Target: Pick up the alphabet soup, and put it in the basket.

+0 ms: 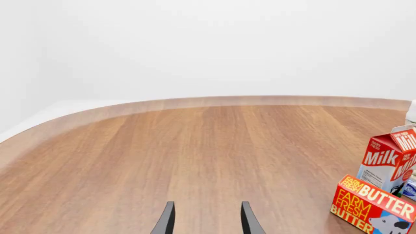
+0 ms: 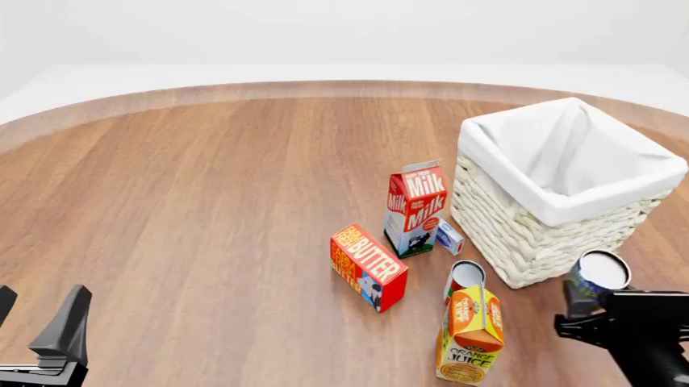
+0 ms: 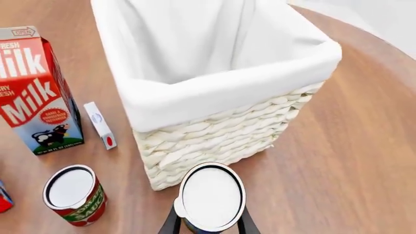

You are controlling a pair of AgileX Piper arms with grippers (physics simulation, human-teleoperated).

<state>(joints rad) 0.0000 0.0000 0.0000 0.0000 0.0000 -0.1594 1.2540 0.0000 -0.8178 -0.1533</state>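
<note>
Alphabet soup, a small cylindrical can with a pale silver-white top [image 3: 212,197], sits clamped between the right hand [image 3: 209,225] fingers, just off the near corner of the big cream woven wicker basket with white cloth lining [image 3: 221,87]. Judged rigid, smooth-walled, moderately heavy; a side grip on the wall suits it but could slip. The rim stands high: the can must clear it. Red-and-white labelled can [image 3: 73,194] stands near. Left hand [image 1: 206,219] spread, empty, over bare wooden desk [image 1: 195,151].
</note>
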